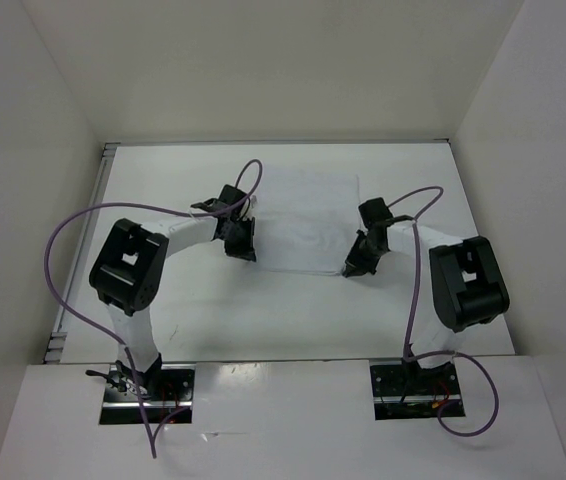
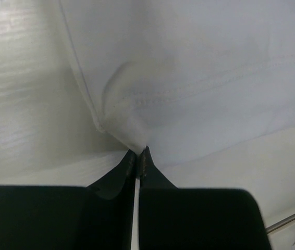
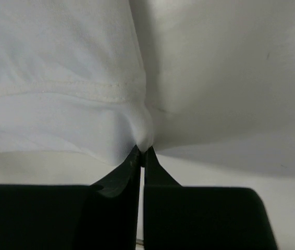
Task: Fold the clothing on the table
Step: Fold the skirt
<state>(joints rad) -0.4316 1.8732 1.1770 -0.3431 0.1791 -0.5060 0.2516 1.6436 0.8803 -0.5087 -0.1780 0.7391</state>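
The clothing [image 1: 308, 218] is a thin white garment spread flat at the middle back of the table [image 1: 263, 310]. My left gripper [image 1: 242, 246] is at its near left corner and is shut on that corner. In the left wrist view the clothing [image 2: 199, 78] bunches into the pinched black fingertips [image 2: 138, 154]. My right gripper [image 1: 354, 264] is at the near right corner, shut on it. In the right wrist view the hemmed clothing [image 3: 59, 94] puckers where the gripper [image 3: 143, 151] pinches it.
White walls [image 1: 33, 150] enclose the table on the left, back and right. A metal rail [image 1: 103, 190] runs along the left edge. Purple cables [image 1: 58, 270] loop beside both arms. The arm bases [image 1: 148, 390] stand at the near edge.
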